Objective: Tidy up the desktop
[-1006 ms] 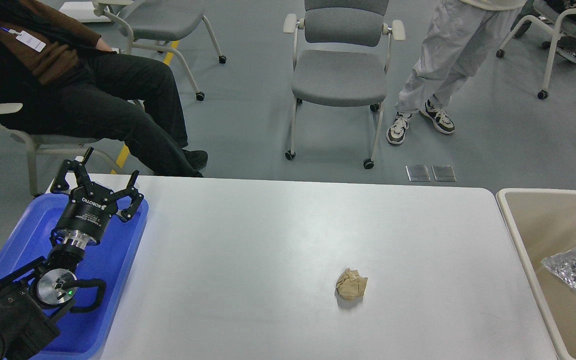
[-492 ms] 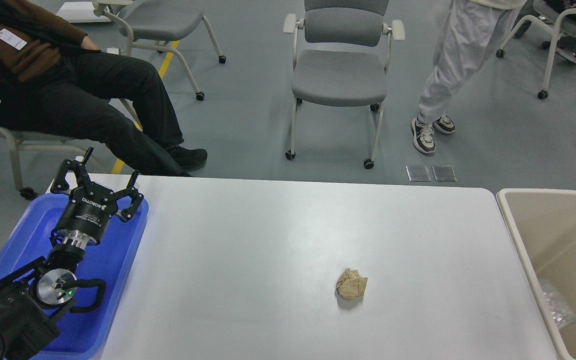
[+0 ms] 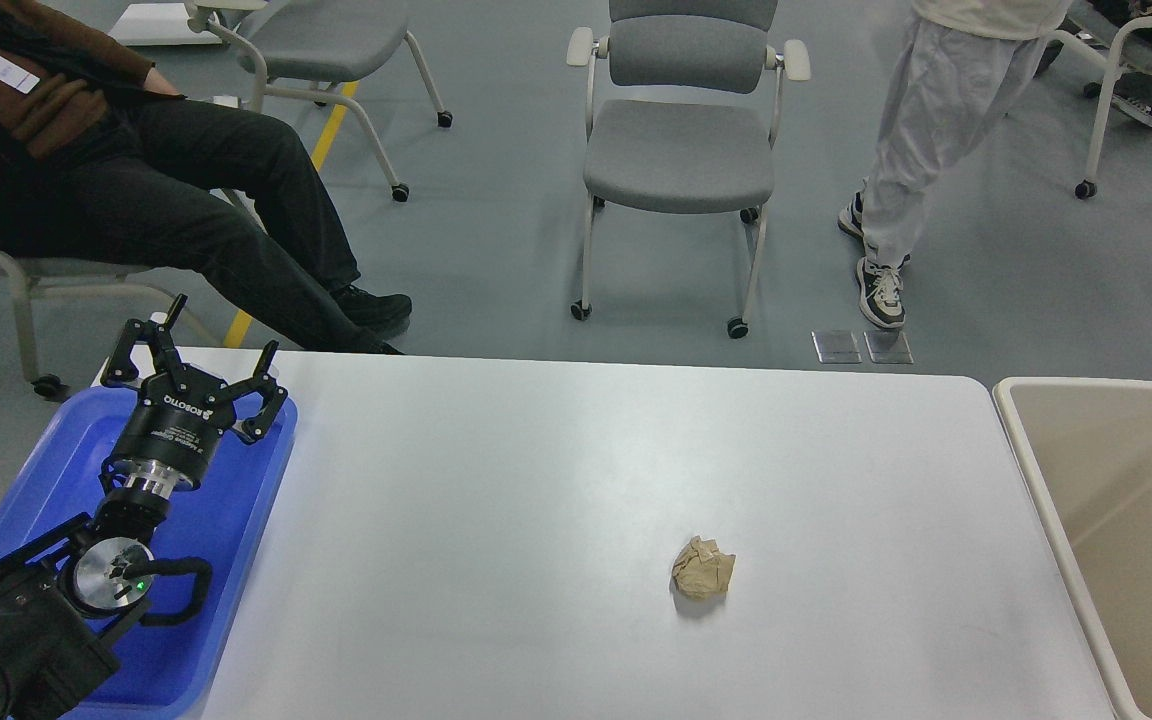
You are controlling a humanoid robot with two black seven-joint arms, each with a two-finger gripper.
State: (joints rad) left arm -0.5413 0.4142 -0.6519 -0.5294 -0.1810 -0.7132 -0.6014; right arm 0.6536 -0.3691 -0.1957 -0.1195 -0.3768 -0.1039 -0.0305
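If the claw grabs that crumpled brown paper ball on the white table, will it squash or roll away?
The crumpled paper ball looks like thin creased paper, so it would probably squash somewhat and weigh little. Its lumpy, faceted shape suggests it would slide or tumble briefly on the smooth desktop rather than roll far.

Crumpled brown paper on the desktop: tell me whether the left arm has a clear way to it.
Probably yes. The left tool is open over the blue tray, and only bare desktop lies between it and the paper ball. Whether it reaches that far is unclear.

My left gripper (image 3: 198, 358): black, white ROBOTIQ txt
My wrist: silver ring — green LED
My arm: black
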